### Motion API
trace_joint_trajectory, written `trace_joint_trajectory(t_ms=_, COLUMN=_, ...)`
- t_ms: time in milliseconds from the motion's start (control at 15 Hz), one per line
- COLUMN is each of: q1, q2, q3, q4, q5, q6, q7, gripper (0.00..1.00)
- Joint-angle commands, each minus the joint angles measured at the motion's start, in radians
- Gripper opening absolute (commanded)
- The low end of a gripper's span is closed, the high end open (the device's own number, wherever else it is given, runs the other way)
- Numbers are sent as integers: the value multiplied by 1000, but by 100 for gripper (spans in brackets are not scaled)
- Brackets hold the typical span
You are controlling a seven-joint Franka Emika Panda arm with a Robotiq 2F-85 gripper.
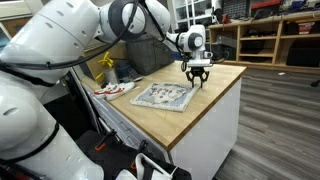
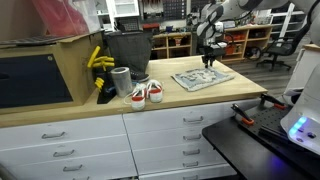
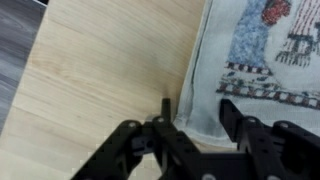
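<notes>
A printed cloth (image 1: 162,96) (image 2: 202,78) lies flat on the wooden countertop (image 1: 190,125) in both exterior views. My gripper (image 1: 198,75) (image 2: 208,60) points straight down at the cloth's far end, right at the surface. In the wrist view the cloth (image 3: 260,50) fills the right side, and its hemmed edge and corner lie between the fingers of my gripper (image 3: 198,108). One finger (image 3: 165,108) stands over bare wood (image 3: 100,70); the second one (image 3: 232,112) is over the fabric. The jaws stand apart, about half spread, and the fabric between them is not pinched.
A pair of white and red shoes (image 1: 115,90) (image 2: 147,93) sits beside the cloth, near a grey cup (image 2: 121,80), a black bin (image 2: 127,47) and yellow objects (image 2: 97,58). The counter edge drops off just beyond the gripper. Shelving stands behind.
</notes>
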Motion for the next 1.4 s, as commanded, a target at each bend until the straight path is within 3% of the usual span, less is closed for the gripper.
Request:
trace_joint_trajectory(t_ms=0, q1=-5, q2=23, q3=6, q4=41, q5=-3, q6=-34, q7=-11, gripper=21)
trace_joint_trajectory(t_ms=133, q1=-5, q2=17, q3=9, q4=30, q5=-2, q6=-29, q7=-12, gripper=6)
trace_joint_trajectory(t_ms=267, q1=-3, q2=10, q3=16, q4=21, q5=0, q6=-29, q7=-13, gripper=0)
trace_joint_trajectory(t_ms=800, q1=18, q2=-79, q3=15, q4=-40, q5=2, q6=-3, q7=29, gripper=1)
trace_joint_trajectory(t_ms=1333, q1=82, q2=-207, q3=9, q4=-116, q5=-20, q6=35, q7=44, gripper=1)
